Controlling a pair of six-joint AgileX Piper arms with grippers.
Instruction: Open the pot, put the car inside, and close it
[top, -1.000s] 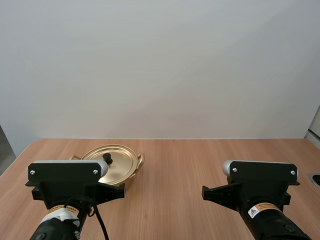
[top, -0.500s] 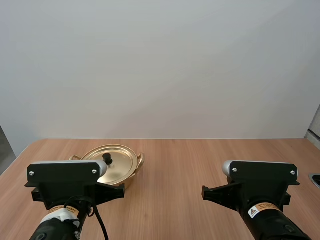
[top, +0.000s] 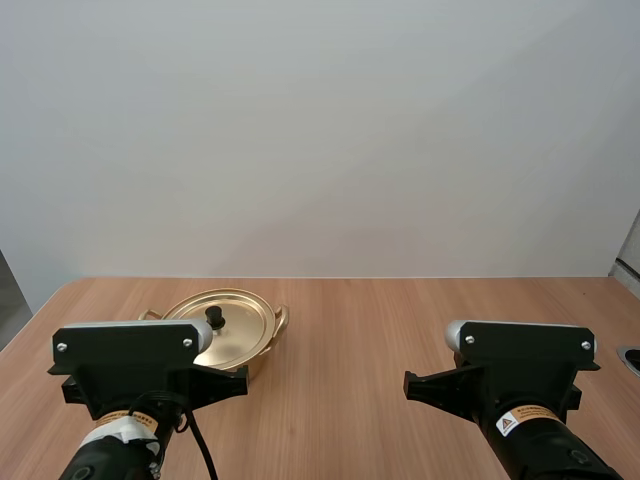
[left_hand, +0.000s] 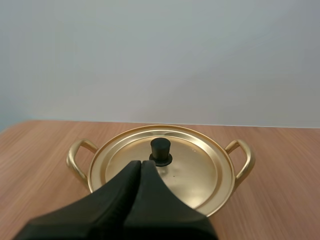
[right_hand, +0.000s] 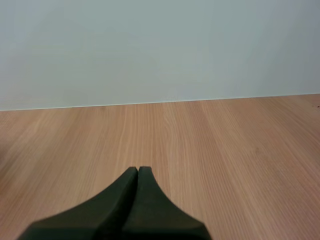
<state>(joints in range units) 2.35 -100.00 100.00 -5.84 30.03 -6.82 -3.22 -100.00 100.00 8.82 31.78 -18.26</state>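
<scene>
A gold pot (top: 240, 330) with two side handles stands on the wooden table, its gold lid (left_hand: 162, 167) on it with a black knob (left_hand: 160, 149) at the centre. My left gripper (left_hand: 141, 163) is shut, its fingers lying together as one dark wedge just short of the knob. In the high view the left arm's block (top: 128, 362) sits in front of the pot. My right gripper (right_hand: 138, 170) is shut too, over bare wood. The right arm's block (top: 520, 360) is at the near right of the table.
The wooden table (top: 380, 330) runs back to a plain pale wall. Its far edge (right_hand: 160, 103) lies ahead of the right gripper. A dark object (top: 632, 358) peeks in at the table's right edge.
The left arm has sunk very slightly in the high view. The pot, lid and right arm have not moved.
</scene>
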